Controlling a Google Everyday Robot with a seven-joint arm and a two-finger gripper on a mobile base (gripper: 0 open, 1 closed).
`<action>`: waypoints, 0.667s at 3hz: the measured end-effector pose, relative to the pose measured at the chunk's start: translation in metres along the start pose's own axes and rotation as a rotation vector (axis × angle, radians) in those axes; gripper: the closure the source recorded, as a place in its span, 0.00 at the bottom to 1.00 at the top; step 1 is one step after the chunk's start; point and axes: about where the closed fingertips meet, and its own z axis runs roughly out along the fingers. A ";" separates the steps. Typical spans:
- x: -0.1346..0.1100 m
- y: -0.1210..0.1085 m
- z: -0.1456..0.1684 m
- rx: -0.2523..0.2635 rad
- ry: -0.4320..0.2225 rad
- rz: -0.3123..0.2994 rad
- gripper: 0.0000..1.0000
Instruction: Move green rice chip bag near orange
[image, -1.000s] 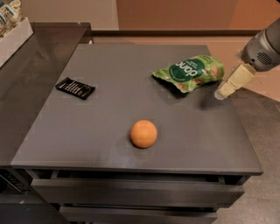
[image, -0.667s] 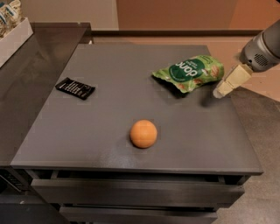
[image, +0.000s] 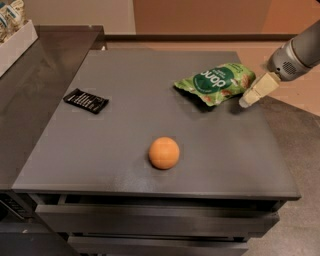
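The green rice chip bag (image: 216, 82) lies flat on the grey table top (image: 135, 125), toward its far right side. The orange (image: 164, 152) sits near the front middle of the table, well apart from the bag. My gripper (image: 248, 100) comes in from the right edge on a grey arm; its cream-coloured tip hovers just right of the bag's right end, close to the table surface. Nothing is in the gripper.
A small flat black packet (image: 86, 100) lies at the left of the table. A darker counter (image: 30, 95) adjoins on the left, with a white tray (image: 15, 42) of packets at the far left. Drawers (image: 150, 220) sit below the table's front edge.
The gripper has shifted slightly down and to the left, staying beside the bag's right end. The bag, orange and black packet have not moved.
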 end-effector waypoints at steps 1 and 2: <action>-0.006 -0.015 0.015 -0.006 -0.034 0.010 0.00; -0.014 -0.020 0.033 -0.029 -0.059 0.008 0.00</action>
